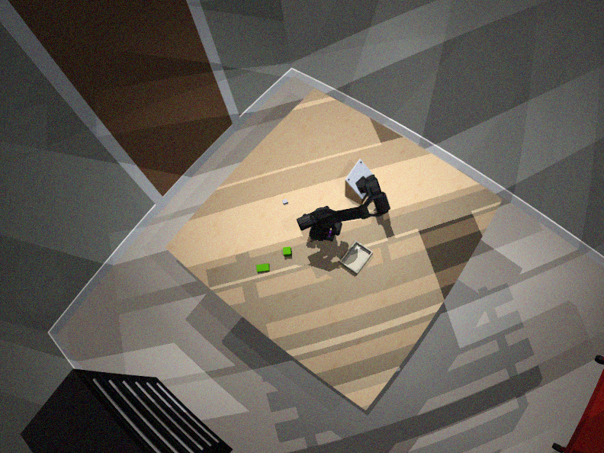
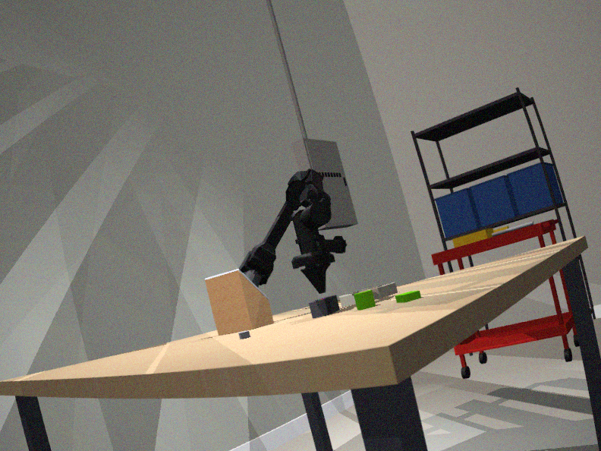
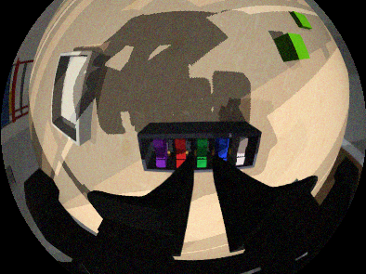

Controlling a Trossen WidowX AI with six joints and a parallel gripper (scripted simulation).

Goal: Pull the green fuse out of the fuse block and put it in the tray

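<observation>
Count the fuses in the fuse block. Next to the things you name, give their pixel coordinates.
5 in the wrist view, in one row in the block (image 2: pixel 325 307) (image 3: pixel 200 130), left to right across the picture: purple (image 3: pixel 161 153), red (image 3: pixel 180 152), green (image 3: pixel 202 153), blue (image 3: pixel 222 150), white (image 3: pixel 241 152). None looks hidden there.
</observation>
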